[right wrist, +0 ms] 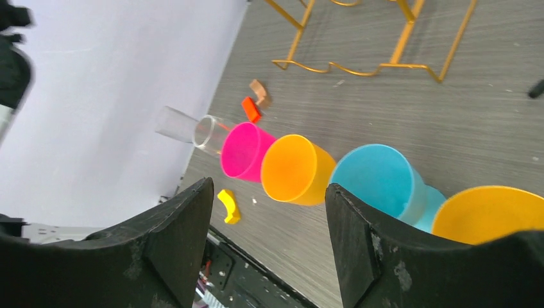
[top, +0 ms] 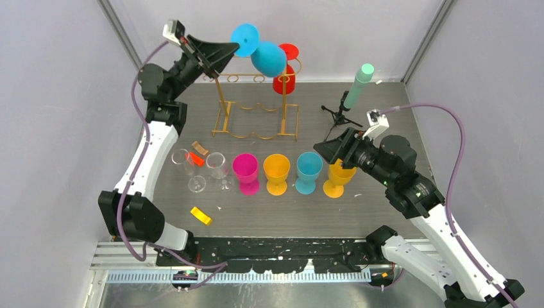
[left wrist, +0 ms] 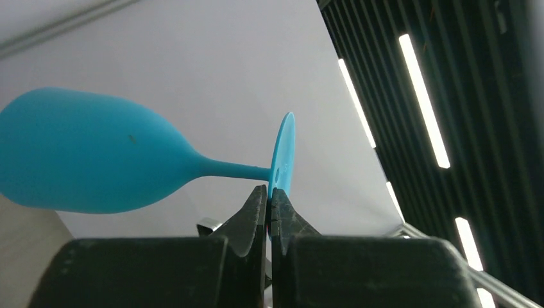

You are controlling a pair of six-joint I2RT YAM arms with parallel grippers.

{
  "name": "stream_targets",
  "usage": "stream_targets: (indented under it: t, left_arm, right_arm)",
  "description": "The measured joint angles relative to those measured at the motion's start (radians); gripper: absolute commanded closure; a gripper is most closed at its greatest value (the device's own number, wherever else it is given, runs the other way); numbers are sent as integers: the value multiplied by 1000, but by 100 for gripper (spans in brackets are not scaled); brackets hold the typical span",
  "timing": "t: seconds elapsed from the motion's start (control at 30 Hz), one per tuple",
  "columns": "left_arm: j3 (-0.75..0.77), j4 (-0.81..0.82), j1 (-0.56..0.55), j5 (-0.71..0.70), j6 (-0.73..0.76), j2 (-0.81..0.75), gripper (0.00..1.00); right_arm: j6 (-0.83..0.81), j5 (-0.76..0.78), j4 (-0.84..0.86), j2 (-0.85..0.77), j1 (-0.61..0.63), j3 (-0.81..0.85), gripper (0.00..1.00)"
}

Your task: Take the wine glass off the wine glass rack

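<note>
Red plastic wine glass point(top: 284, 83) was partly hidden behind the blue plastic wine glass point(top: 268, 58). Gold wire rack point(right wrist: 297, 40) and yellow plastic goblet point(right wrist: 494, 215) were cut off by the right wrist view's edges.

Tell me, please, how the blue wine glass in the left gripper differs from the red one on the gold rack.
The blue wine glass is light blue; the red wine glass is red. The blue one lies tilted sideways in the air; the red one hangs bowl-down, foot up. The left gripper pinches the blue glass's foot; the red glass hangs from the wine glass rack, ungripped. Both are opaque stemmed glasses.
</note>
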Motion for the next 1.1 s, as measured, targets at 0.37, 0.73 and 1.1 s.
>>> stream_targets:
  t: [0.37,0.73,1.1]
  left_arm:
    - [-222,48,-40,-94,-185,-237,100]
    - [-354,85,-43,-177,-328,-357,100]
    - [-380,58,-64,-205,-352,-377,100]
  right_arm:
    - [198,-98,343,3,0,-95,30]
    - [364,-139,799,227,0,-63,30]
    - [483,-210,1113,409,10,37,29]
